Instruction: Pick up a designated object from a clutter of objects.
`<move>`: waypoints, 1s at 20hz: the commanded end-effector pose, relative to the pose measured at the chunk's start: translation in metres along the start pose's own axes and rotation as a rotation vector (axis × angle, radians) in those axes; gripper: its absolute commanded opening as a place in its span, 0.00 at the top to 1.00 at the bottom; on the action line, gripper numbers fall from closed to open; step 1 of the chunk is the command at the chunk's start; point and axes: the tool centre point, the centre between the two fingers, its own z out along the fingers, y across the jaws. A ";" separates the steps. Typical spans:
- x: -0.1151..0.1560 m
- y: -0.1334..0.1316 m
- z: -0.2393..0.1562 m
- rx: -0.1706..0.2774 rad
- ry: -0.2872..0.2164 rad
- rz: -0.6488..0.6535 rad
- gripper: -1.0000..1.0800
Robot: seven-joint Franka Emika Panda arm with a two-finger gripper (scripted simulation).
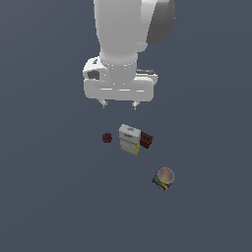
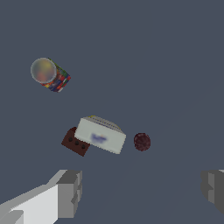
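Four items are lying on the table, and with your jaws hanging wide open above the white-and-yellow box (image 1: 130, 139), you are needing to shift over the multicoloured piece (image 1: 164, 178), sitting well apart, before descending squarely.

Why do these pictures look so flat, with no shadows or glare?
Exterior view: even light, no shadows under the white box or multicoloured piece. Wrist view: equally flat; the box's label is blurred, the gripper fingers sharper.
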 end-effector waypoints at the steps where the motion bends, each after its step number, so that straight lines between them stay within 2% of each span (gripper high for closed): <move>1: 0.000 0.000 0.000 0.000 0.000 0.000 0.04; 10: 0.000 0.027 -0.016 -0.009 0.025 0.017 0.04; 20: 0.012 0.016 -0.008 -0.008 0.025 0.052 0.04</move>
